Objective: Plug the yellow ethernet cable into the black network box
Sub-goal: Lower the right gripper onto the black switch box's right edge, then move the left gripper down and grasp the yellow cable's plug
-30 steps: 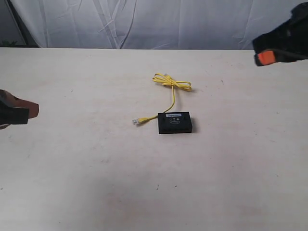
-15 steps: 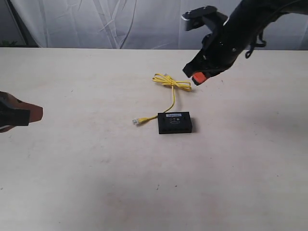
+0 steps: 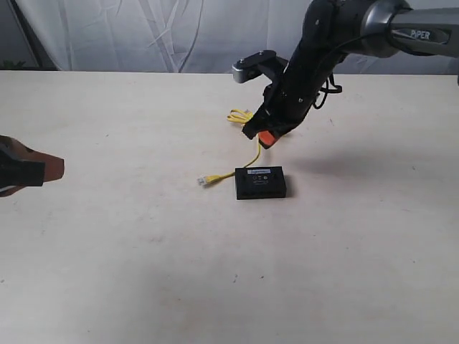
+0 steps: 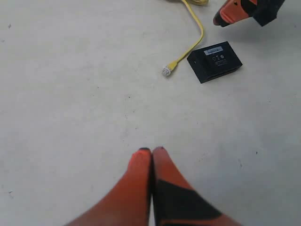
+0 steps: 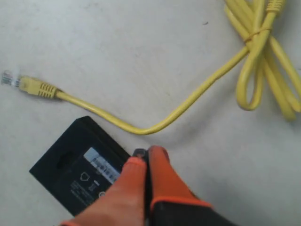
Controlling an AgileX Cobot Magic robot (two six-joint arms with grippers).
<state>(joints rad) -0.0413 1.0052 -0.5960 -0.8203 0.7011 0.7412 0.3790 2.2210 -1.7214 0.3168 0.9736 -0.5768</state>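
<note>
exterior view, near to far: bare pale table [image 3: 215, 287]. next, left gripper [image 3: 44, 168] parked well up at l edge, orange fingers pressed together on nothing, well apart from the work, prob waiting its turn. mid-table, black network box [image 3: 262, 183] lying flat, label strip up, ports too dark to make out. just beside its l end, free plug of yellow ethernet cable [image 3: 208, 180] resting on the table, not in any port yet; cord curving back past the box to a tied bundle further off, so slack enough for the plug to reach. above the cord, right gripper [image 3: 263, 136] hanging low, tips pressed together, empty; by r wrist view, nosing in btw box corner and cord, maybe lining up a pick. white curtain [image 3: 143, 36] at back.
</note>
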